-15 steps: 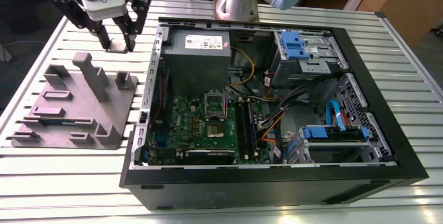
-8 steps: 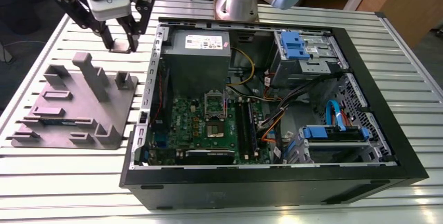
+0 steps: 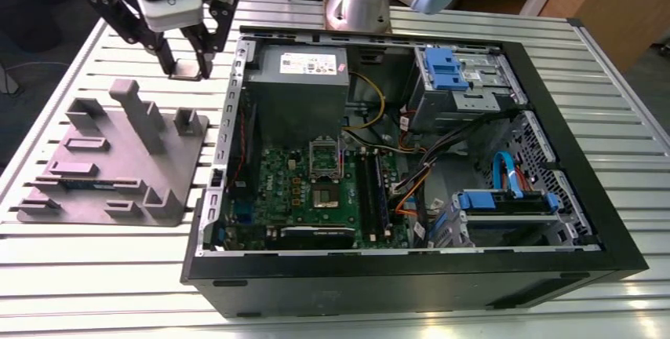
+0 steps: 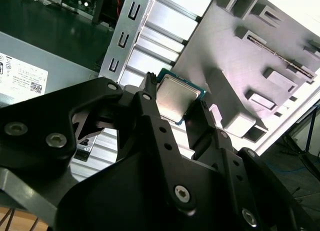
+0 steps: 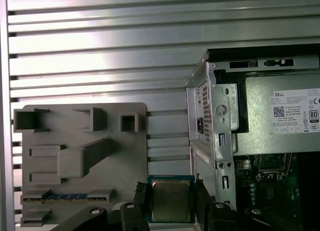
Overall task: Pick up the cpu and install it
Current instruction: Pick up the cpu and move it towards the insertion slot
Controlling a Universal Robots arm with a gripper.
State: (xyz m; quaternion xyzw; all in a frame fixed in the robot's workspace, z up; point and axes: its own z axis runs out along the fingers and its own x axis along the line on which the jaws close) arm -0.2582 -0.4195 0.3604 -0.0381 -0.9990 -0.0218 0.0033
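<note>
The cpu (image 5: 171, 200) is a small square chip with a silver top and thin green edge, clamped between my gripper's (image 5: 171, 203) two black fingers (image 5: 202, 200). In the second wrist view the cpu (image 4: 177, 97) sits tilted in the gripper (image 4: 175, 108), above the table slats. In the exterior view the gripper (image 3: 185, 69) hangs above the table, between the grey plastic tray (image 3: 115, 158) and the open computer case (image 3: 225, 119), near the case's back corner. The motherboard's socket (image 3: 326, 191) lies inside the case, toward the exterior view's right and nearer the camera than the gripper.
The grey tray (image 5: 75, 156) has upright posts and holds a long memory stick (image 5: 65, 196). A big grey metal box with a white label (image 3: 301, 68) fills the case's back corner. Cables (image 3: 419, 174) and blue drive bays (image 3: 456, 68) crowd the case's far side. The slatted table (image 3: 94, 276) surrounds everything.
</note>
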